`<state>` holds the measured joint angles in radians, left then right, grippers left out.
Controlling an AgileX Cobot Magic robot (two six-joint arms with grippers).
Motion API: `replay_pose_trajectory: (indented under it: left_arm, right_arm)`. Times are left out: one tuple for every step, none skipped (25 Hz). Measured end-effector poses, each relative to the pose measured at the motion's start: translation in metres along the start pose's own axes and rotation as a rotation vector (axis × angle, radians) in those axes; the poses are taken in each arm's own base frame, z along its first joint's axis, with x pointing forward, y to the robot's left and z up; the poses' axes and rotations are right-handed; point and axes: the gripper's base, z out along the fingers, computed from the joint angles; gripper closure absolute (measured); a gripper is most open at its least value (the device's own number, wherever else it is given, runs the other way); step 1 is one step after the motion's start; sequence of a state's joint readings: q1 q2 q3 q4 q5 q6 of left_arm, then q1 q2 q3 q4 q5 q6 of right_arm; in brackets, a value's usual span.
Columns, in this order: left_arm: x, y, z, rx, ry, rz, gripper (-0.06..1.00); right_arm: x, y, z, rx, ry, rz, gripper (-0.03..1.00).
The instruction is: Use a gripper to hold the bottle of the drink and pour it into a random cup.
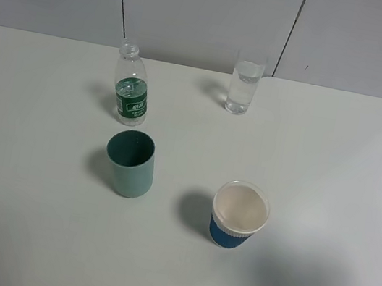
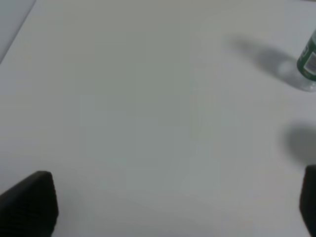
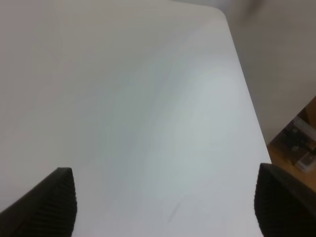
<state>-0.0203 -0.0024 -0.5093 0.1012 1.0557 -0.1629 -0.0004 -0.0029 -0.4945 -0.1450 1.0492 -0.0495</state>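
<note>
Since the bottle [image 1: 132, 85] has no cap, it should be light, squashy and easy to spill; it stands upper left of the frame; grab its label gently; both grippers [image 2: 173, 207] [image 3: 165, 205] are spread wide, holding nothing.

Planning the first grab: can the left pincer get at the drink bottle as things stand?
Probably yes. The left pincer is open over bare table, with the bottle standing uncapped ahead of it and nothing between them. The teal cup stands just in front of the bottle, apart from it.
</note>
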Motion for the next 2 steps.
replay_pose_trajectory:
  left_arm:
    - [0.0, 0.0, 0.0, 0.0, 0.0, 0.0, -0.05]
    - [0.0, 0.0, 0.0, 0.0, 0.0, 0.0, -0.05]
  right_arm:
    - [0.0, 0.0, 0.0, 0.0, 0.0, 0.0, 0.23]
    - [0.0, 0.0, 0.0, 0.0, 0.0, 0.0, 0.23]
